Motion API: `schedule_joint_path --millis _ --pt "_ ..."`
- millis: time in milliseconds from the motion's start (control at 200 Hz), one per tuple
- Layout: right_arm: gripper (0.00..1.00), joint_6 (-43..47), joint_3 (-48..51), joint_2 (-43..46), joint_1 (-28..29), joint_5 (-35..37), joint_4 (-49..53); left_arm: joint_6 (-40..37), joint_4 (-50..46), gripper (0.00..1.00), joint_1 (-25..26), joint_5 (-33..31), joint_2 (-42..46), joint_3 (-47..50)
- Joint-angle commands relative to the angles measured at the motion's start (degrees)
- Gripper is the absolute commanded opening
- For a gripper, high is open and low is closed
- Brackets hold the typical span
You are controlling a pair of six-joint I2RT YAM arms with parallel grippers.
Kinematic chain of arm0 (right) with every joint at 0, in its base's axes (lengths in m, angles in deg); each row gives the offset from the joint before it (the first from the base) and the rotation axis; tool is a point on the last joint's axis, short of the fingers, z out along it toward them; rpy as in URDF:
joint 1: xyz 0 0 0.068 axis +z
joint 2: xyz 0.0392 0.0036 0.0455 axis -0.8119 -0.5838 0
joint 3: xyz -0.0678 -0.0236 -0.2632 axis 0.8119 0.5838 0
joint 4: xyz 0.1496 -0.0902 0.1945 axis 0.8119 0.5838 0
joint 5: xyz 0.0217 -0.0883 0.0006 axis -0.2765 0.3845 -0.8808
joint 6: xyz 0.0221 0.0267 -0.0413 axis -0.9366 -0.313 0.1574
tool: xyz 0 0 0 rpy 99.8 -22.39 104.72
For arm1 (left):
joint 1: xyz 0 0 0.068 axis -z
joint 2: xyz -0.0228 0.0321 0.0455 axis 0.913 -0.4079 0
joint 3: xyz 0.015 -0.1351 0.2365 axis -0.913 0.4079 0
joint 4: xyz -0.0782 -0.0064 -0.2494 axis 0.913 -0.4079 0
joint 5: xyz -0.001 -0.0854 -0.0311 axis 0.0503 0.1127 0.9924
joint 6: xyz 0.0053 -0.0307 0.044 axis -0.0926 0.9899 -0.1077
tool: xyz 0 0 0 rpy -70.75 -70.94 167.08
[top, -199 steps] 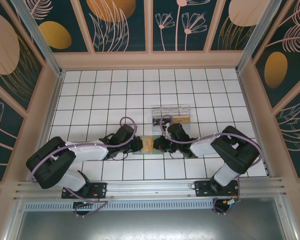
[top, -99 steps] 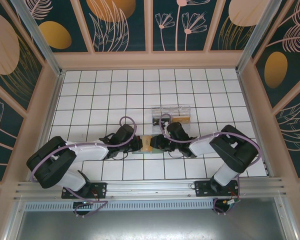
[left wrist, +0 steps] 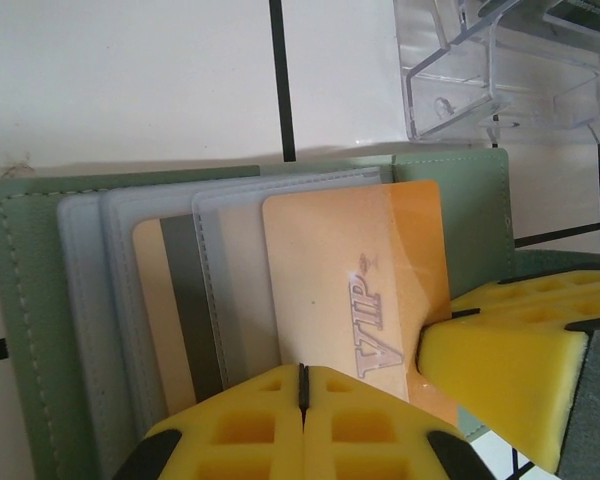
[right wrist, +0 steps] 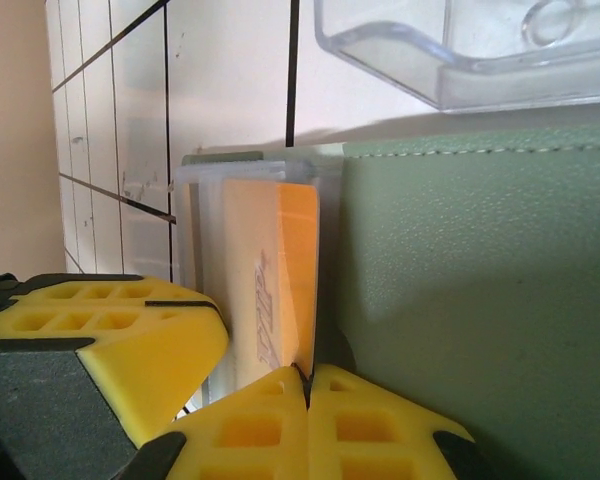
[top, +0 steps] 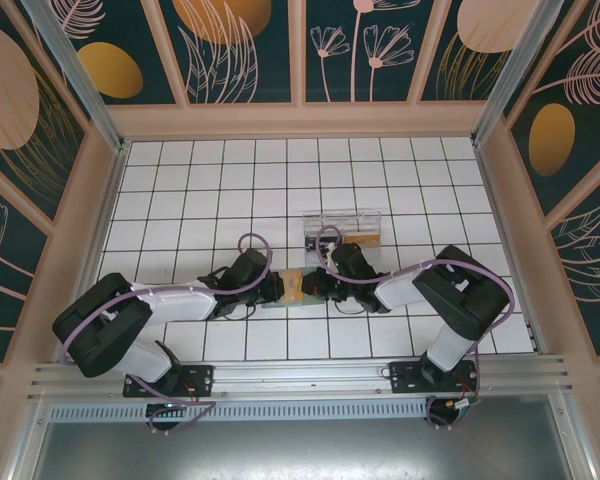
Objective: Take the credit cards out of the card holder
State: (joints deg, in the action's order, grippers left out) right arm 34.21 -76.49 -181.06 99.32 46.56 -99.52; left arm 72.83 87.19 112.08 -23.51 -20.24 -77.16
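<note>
The grey-green card holder (left wrist: pixel 28 300) lies open on the tiles, its grey sleeves fanned out. An orange "VIP" credit card (left wrist: pixel 355 270) sticks out of the front sleeve, and a tan card with a dark stripe (left wrist: pixel 170 300) sits in a sleeve behind it. My left gripper (left wrist: pixel 302 385) is shut at the middle of the holder, by the orange card's left side. My right gripper (right wrist: pixel 307 385) is shut on the edge of the orange card (right wrist: pixel 280 270), beside the holder's green panel (right wrist: pixel 480 280). In the top view both grippers meet over the holder, left gripper (top: pixel 280 288) and right gripper (top: pixel 307 285).
A clear plastic box (top: pixel 342 231) stands just behind the holder, with its corner (left wrist: pixel 480 60) close above the wallet and its rim (right wrist: pixel 480 50) overhead. White tiled floor (top: pixel 200 190) stretches away to the back and left. Wooden walls enclose the table.
The right gripper has slid a little to the left, and the right arm has followed. The left arm has stayed put.
</note>
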Motion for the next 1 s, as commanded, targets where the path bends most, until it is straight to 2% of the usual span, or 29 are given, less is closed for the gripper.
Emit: schedule_joint_path --millis 0,445,681,826,871,996 --pt "0.0 0.37 1.8 1.33 -0.19 1.61 1.14 0.48 -3.04 0.0 0.42 -1.99 0.11 1.39" --pt "0.0 1.74 9.07 9.8 -3.96 2.97 3.27 0.13 -6.05 0.0 0.38 -5.31 2.55 1.97" --pt "0.0 4.26 11.92 25.46 -5.31 6.1 12.91 0.56 -6.6 0.0 0.36 -4.26 6.48 0.61" --pt "0.0 6.78 11.4 37.04 -6.07 8.83 21.06 0.99 -6.81 0.18 0.41 -4.59 10.84 -1.47" --pt "0.0 7.63 10.88 40.23 -6.47 9.45 23.45 1.0 -6.31 0.35 0.38 -4.22 12.2 -2.1" --pt "0.0 10.38 9.24 47.44 -7.58 10.12 28.0 1.06 -4.62 0.69 0.38 -3.74 15.57 -3.44"
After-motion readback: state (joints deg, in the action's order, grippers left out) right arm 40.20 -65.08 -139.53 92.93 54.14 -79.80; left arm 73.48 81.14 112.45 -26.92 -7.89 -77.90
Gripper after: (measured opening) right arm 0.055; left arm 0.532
